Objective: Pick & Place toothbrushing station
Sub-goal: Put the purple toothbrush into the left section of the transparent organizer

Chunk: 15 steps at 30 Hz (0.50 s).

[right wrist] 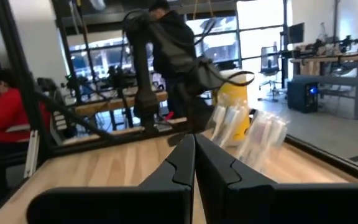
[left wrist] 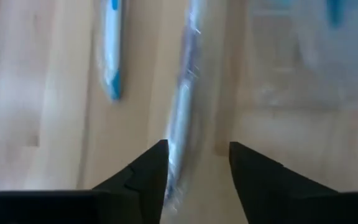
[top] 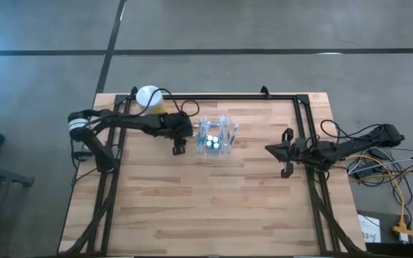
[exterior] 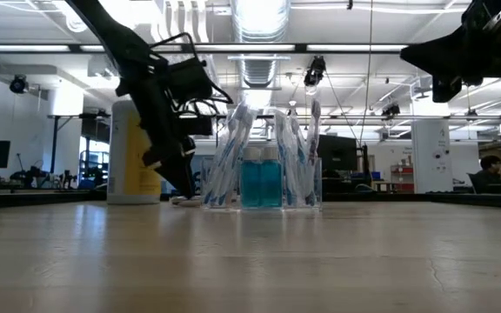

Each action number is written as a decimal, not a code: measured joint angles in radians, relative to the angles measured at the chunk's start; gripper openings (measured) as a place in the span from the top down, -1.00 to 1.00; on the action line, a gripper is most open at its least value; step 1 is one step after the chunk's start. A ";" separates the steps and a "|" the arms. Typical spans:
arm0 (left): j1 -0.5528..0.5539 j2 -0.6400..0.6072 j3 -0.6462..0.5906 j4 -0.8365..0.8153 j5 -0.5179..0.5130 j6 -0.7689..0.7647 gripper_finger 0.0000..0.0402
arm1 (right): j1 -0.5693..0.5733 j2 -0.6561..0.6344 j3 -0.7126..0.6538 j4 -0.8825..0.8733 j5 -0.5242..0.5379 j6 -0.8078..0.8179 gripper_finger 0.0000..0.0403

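From above, the toothbrushing station (top: 216,137) stands on the wooden table (top: 192,208), toward the far edge and a little left of centre, with a yellow canister (top: 150,98) at the far-left corner. The left gripper (top: 186,134) sits just beside the station's left side; the right gripper (top: 284,154) waits well apart at the right. At table height, the station (exterior: 263,169) stands upright with blue liquid bottles in the middle and wrapped brushes leaning mostly inward, the left gripper (exterior: 181,174) low at its left. The left wrist view shows its fingers (left wrist: 143,177) parted, a wrapped brush between them, contact not discernible. The right wrist view shows its fingers (right wrist: 173,171) pressed together, grasping nothing.
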 joint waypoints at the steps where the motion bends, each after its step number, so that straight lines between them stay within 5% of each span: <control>1: 0.000 0.016 0.014 0.000 -0.008 0.005 0.12 | 0.000 0.000 0.000 -0.007 -0.007 0.004 0.96; 15: 0.063 0.172 0.079 -0.011 0.016 0.056 0.08 | 0.000 0.002 0.000 -0.036 -0.051 0.028 0.96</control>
